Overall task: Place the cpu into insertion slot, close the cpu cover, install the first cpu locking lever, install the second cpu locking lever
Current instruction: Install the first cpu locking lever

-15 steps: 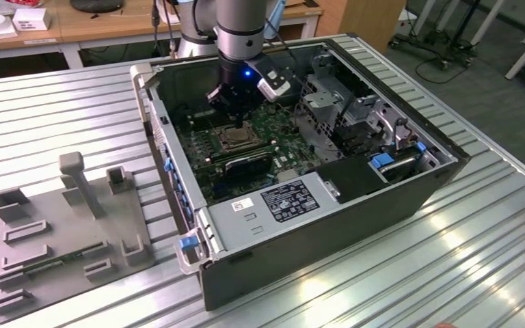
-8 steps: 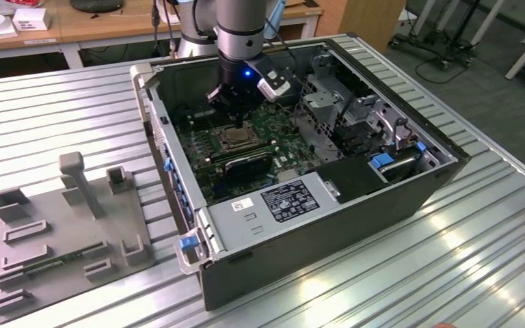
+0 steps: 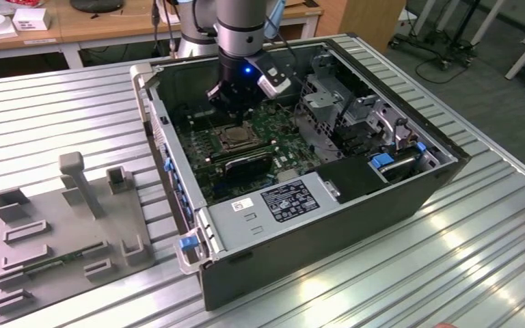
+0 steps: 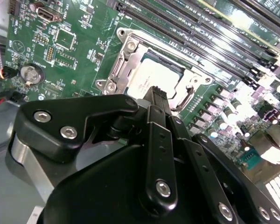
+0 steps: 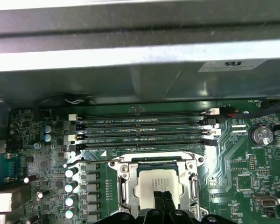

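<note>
The pincer's (image 4: 155, 93) black linkage is nearest in the second wrist view, and its two slim fingers are pressed together with nothing pinched between them. In both wrist views their tips hang at the edge of the cpu (image 4: 147, 77); I cannot tell whether they touch its top or stop just above it. The chip lies flat and level inside the insertion slot (image 4: 170, 65), whose dark rim shows round it. So the placing step looks done, and the work seems to stand at the cover and levers. A silvery frame that I take for the cpu cover (image 5: 124, 182) rings the slot; whether it is fully down I cannot tell. With metal that close around the fingertips, any move here calls for a straight, gentle path and no sideways drag across the chip. Beyond the slot run the long memory slots (image 5: 144, 130) on the green motherboard (image 5: 235, 163). In the exterior view the slot sits toward 10 o'clock of the open case (image 3: 335, 225), which rests on the ribbed table (image 3: 481, 260). A grey fixture plate (image 3: 62, 232) lies at about 8 o'clock from the case.
</note>
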Controlling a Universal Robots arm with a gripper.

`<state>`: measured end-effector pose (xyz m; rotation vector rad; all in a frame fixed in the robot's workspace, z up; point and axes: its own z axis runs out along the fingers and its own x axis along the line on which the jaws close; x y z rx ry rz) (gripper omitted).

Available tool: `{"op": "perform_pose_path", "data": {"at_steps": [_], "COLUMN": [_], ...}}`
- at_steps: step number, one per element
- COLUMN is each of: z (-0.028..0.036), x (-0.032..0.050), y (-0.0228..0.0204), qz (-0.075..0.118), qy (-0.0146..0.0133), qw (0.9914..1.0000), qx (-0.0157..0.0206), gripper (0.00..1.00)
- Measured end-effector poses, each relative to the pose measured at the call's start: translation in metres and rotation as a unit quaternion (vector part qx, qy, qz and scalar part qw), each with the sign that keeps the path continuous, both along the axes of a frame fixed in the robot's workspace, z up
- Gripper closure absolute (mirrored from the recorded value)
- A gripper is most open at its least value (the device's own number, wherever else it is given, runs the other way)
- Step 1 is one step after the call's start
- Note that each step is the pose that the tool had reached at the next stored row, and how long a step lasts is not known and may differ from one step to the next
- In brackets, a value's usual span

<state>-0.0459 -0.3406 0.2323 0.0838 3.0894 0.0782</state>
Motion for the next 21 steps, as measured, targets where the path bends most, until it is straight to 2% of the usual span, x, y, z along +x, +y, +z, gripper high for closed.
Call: {"op": "perform_pose_path", "data": {"at_steps": [5,21], "z": [0.0103,0.0125], "x": [0.0000,0.0001], "y": [0.0000,0.0000], "qz": [0.000,0.000], "qy": [0.0000,0.0000], "qw": [1.00000,1.00000], "qx": [0.0000,-0.0001], "gripper": [0.89,0.89]}}
